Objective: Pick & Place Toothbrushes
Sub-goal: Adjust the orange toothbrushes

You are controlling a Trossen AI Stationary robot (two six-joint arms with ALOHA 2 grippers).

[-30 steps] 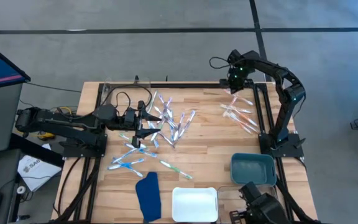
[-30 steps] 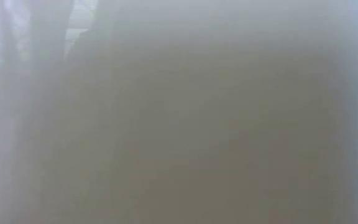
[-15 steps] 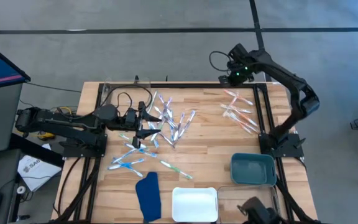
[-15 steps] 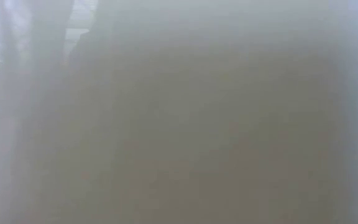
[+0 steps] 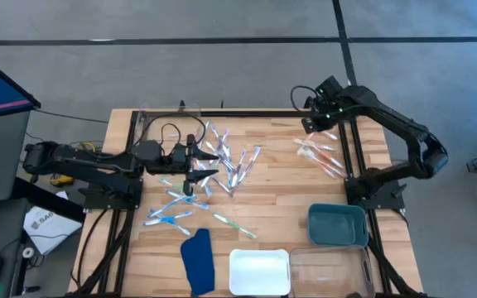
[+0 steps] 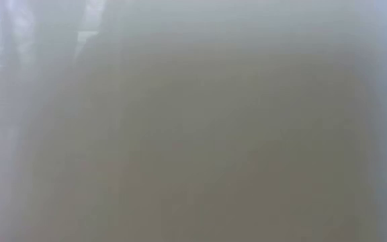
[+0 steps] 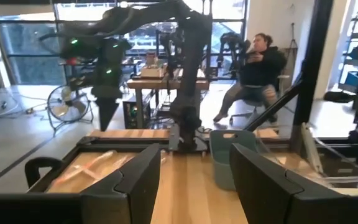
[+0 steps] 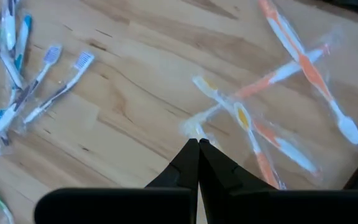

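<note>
Several wrapped toothbrushes (image 5: 226,165) in blue, green and purple-grey lie scattered flat on the wooden table left of its middle. A few more (image 5: 168,217) lie nearer the front. Several orange ones (image 5: 320,153) (image 8: 278,93) lie at the far right. My left gripper (image 5: 204,165) (image 7: 194,180) hangs open and level over the left pile, touching nothing. My right gripper (image 5: 307,126) (image 8: 198,144) is shut and points steeply down above the orange toothbrushes, with nothing seen between its fingers. The low view shows only a grey blur.
A teal bin (image 5: 336,225) stands at the right. A white tray (image 5: 259,271), a clear box (image 5: 330,266) and a dark blue cloth (image 5: 197,261) lie along the near edge. Black frame rails (image 5: 350,149) run beside the orange toothbrushes. A person (image 7: 253,68) sits beyond the table.
My right arm has swung its elbow out toward the table's right edge. Its gripper has risen, stayed shut and come from the far edge toward the orange toothbrushes. The toothbrushes lie where they were.
</note>
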